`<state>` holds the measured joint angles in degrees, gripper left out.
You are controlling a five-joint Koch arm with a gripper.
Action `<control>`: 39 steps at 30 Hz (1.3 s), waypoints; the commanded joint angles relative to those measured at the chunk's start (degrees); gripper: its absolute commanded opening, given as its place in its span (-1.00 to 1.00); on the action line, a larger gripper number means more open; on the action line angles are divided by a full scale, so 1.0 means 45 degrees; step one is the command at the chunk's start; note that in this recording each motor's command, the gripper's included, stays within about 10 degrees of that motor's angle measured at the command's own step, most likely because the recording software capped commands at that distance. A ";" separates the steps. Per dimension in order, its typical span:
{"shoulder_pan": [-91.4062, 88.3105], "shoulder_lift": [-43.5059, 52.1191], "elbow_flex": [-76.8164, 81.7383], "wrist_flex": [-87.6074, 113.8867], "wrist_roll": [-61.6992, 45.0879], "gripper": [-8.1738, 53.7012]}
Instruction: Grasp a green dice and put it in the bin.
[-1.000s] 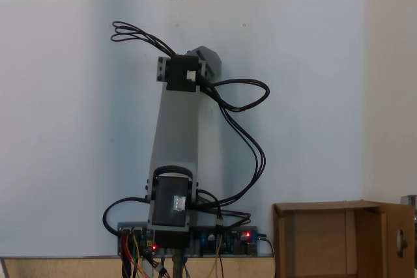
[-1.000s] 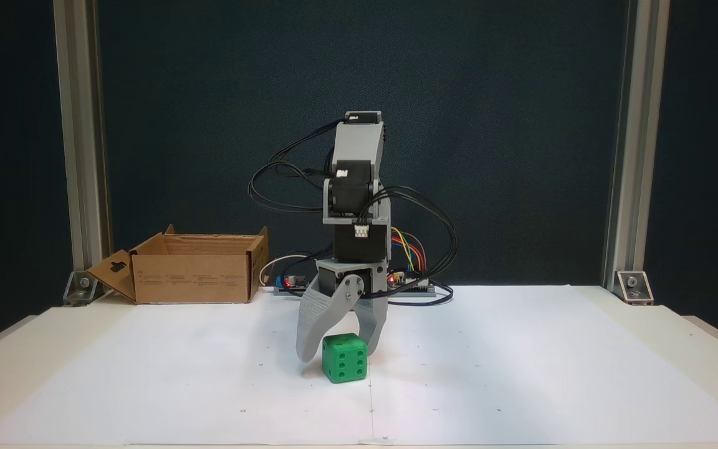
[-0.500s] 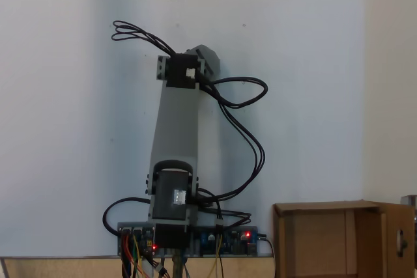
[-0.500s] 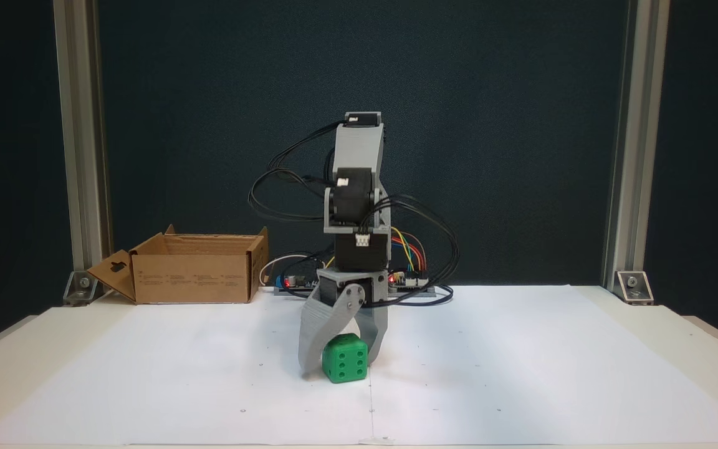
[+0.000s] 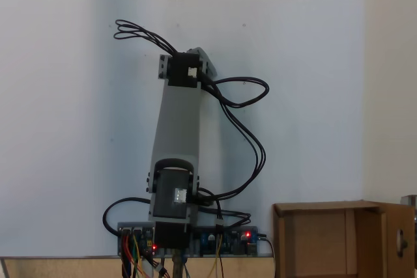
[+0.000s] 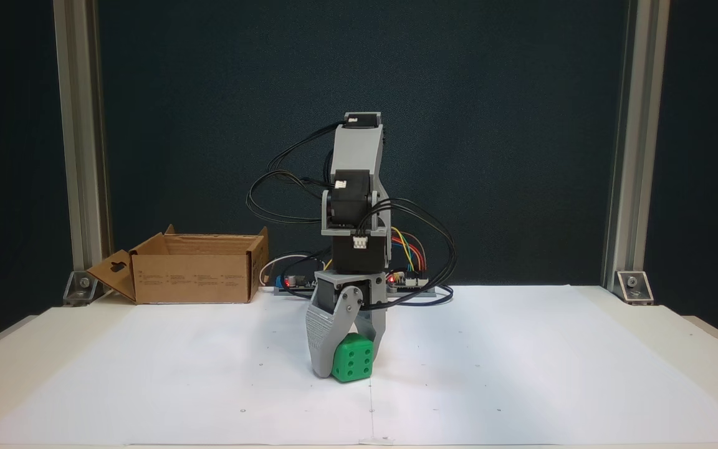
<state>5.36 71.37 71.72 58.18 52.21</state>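
Since a second ago my gripper (image 6: pixel 348 369) has dropped and drawn its jaws in, so they now pinch the green dice (image 6: pixel 353 358), which has tipped slightly but sits low on the white sheet (image 6: pixel 521 374) near the middle of the table's front edge. I squeezed it from both sides so it should lift without slipping. The bin (image 6: pixel 191 268) waits at the back left corner.
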 commanded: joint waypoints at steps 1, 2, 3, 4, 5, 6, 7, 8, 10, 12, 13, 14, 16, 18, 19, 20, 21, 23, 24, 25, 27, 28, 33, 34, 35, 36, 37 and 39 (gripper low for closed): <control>0.0234 0.0039 -0.0098 -0.0195 0.0937 -0.37; 0.0273 0.0020 -0.0098 -0.0195 0.0957 -0.37; 0.0293 0.0020 -0.0078 -0.0195 0.0937 -0.37; 0.0352 0.0039 -0.0059 -0.0215 0.0937 -0.37; 0.0371 0.0039 -0.0039 -0.0215 0.0937 -0.37; 0.0410 0.0020 -0.0039 -0.0234 0.0918 -0.37; 0.0449 0.0020 -0.0039 -0.0254 0.0918 -0.37; 0.0449 0.0039 -0.0039 -0.0254 0.0898 -0.37; 0.0430 0.0039 -0.0039 -0.0215 0.0879 -0.37; 0.0410 0.0527 -0.0059 -0.0156 0.0664 -0.37; 0.0430 0.1055 -0.0078 -0.0137 0.0410 -0.37; 0.0605 0.1504 -0.0137 -0.0137 0.0234 -0.37; 0.0996 0.2461 -0.0215 -0.0117 -0.0137 -0.37; 0.1328 0.3320 -0.0273 -0.0078 -0.0410 -0.37; 0.1426 0.3730 -0.0273 -0.0039 -0.0605 -0.37; 0.1543 0.4199 -0.0273 0.0039 -0.0840 -0.37; 0.1719 0.4629 -0.0273 0.0078 -0.1035 -0.37; 0.2051 0.5391 -0.0273 0.0078 -0.1309 -0.37; 0.2168 0.5703 -0.0273 0.0098 -0.1445 -0.37; 0.2363 0.6016 -0.0293 0.0098 -0.1582 -0.37; 0.2734 0.6543 -0.0273 0.0098 -0.1992 -0.37; 0.2891 0.6758 -0.0273 0.0098 -0.2187 -0.37; 0.3906 0.7910 -0.0293 -0.0098 -0.3516 -0.37; 0.3984 0.8008 -0.0293 -0.0156 -0.3750 -0.37; 0.4062 0.8223 -0.0293 -0.0234 -0.3906 -0.37; 0.4277 0.8281 -0.0293 -0.0312 -0.4121 -0.37; 0.4492 0.8398 -0.0293 -0.0410 -0.4297 -0.37; 0.4980 0.8418 -0.0293 -0.0684 -0.4629 -0.37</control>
<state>26.54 107.58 72.42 58.62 36.83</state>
